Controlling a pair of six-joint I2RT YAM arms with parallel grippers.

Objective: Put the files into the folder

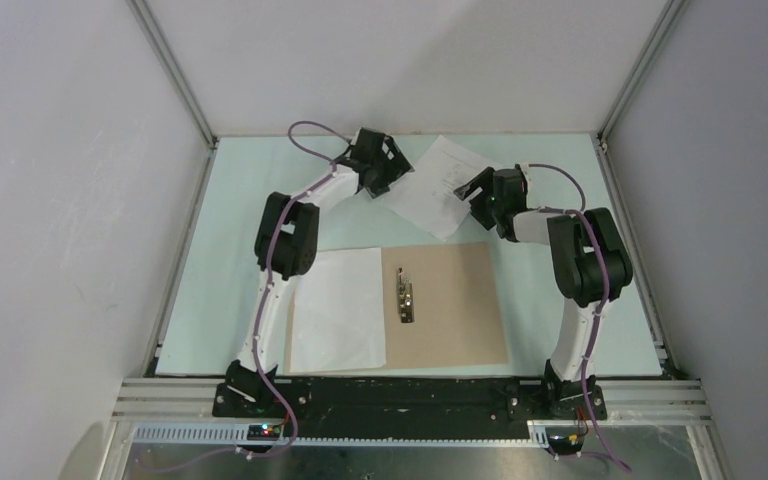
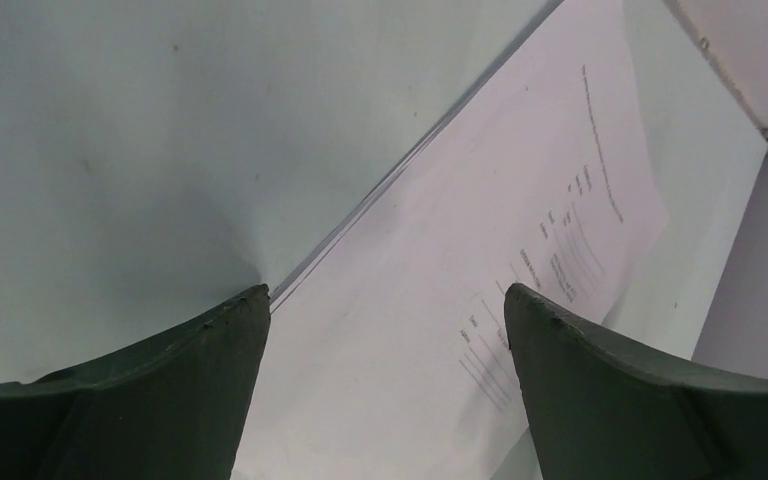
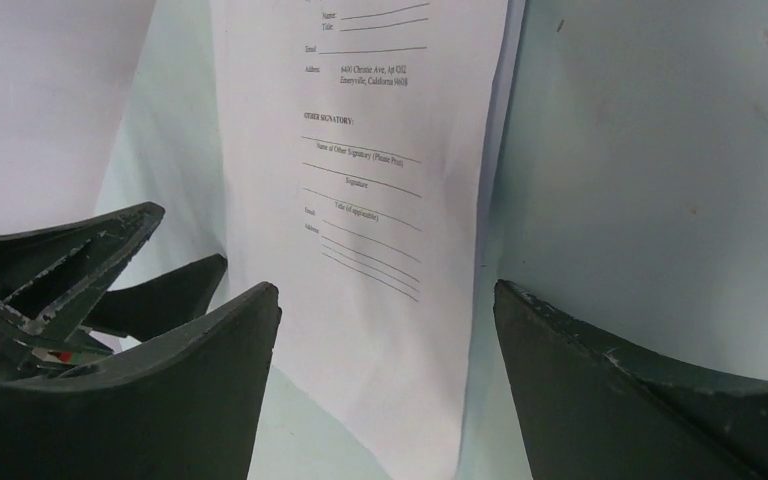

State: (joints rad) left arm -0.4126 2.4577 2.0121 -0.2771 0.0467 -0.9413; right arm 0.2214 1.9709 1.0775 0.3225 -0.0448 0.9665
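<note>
The printed sheet [image 1: 435, 185] lies askew on the pale green table at the back. My left gripper [image 1: 378, 172] is at its left edge, open, with the sheet [image 2: 440, 300] between the spread fingers [image 2: 388, 295]. My right gripper [image 1: 482, 197] is at its right edge, also open [image 3: 388, 290], straddling the sheet's corner [image 3: 380, 200]. The tan folder [image 1: 455, 310] lies open and flat near the front, its metal clip [image 1: 405, 295] at the spine. The blank sheet [image 1: 338, 310] lies flat on the folder's left side.
White enclosure walls with aluminium posts [image 1: 175, 70] close in the table at the back and sides. The black base rail [image 1: 390, 395] runs along the near edge. The left gripper's fingers [image 3: 60, 270] show at the left of the right wrist view.
</note>
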